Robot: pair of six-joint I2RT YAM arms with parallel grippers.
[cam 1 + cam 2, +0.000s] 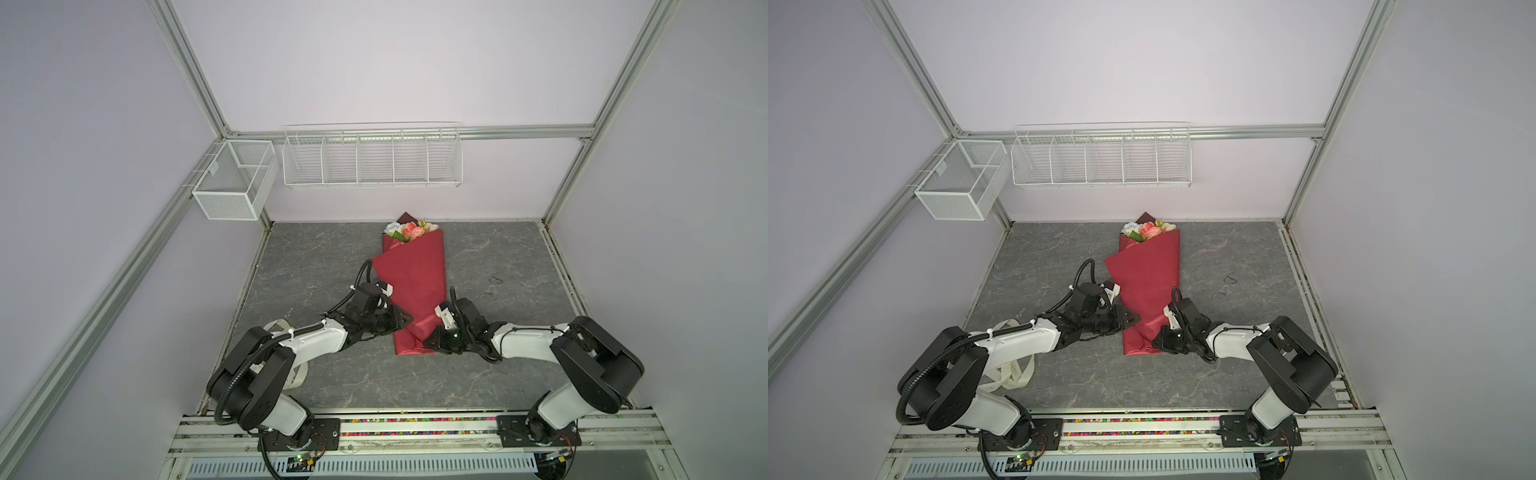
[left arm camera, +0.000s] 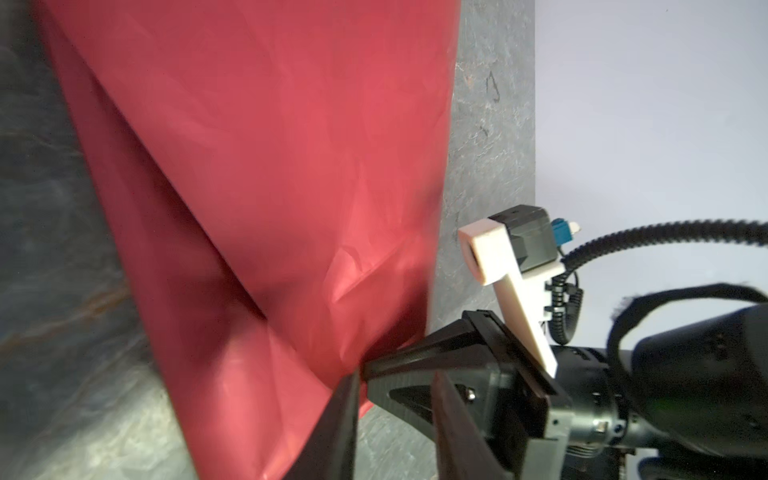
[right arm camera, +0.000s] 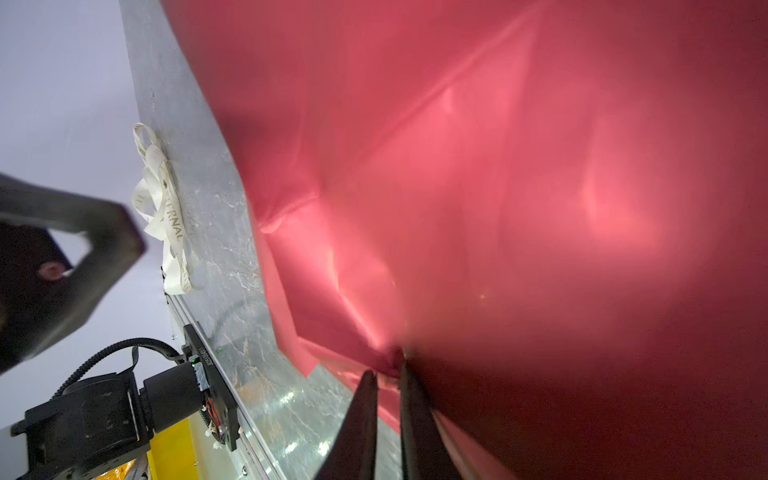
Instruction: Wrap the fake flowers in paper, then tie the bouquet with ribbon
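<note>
The bouquet of fake flowers (image 1: 411, 278) (image 1: 1146, 274) lies wrapped in dark-red paper on the grey table, its pink, cream and peach blooms (image 1: 411, 230) pointing at the back wall. My left gripper (image 1: 409, 320) (image 2: 395, 376) stands open over the wrap's narrow lower part; one finger touches the paper (image 2: 270, 166) and bare table shows between the jaws. From the right, my right gripper (image 1: 428, 343) (image 3: 386, 370) is shut on a fold of the red paper (image 3: 498, 208) near the wrap's lower end. The stems are hidden inside the paper.
A cream printed ribbon (image 1: 1013, 374) (image 3: 166, 208) lies loose on the table at the near left, partly under my left arm. A long wire rack (image 1: 372, 160) hangs on the back wall and a mesh box (image 1: 232, 183) on the left wall. A small dark scrap (image 1: 494, 279) lies right of the bouquet.
</note>
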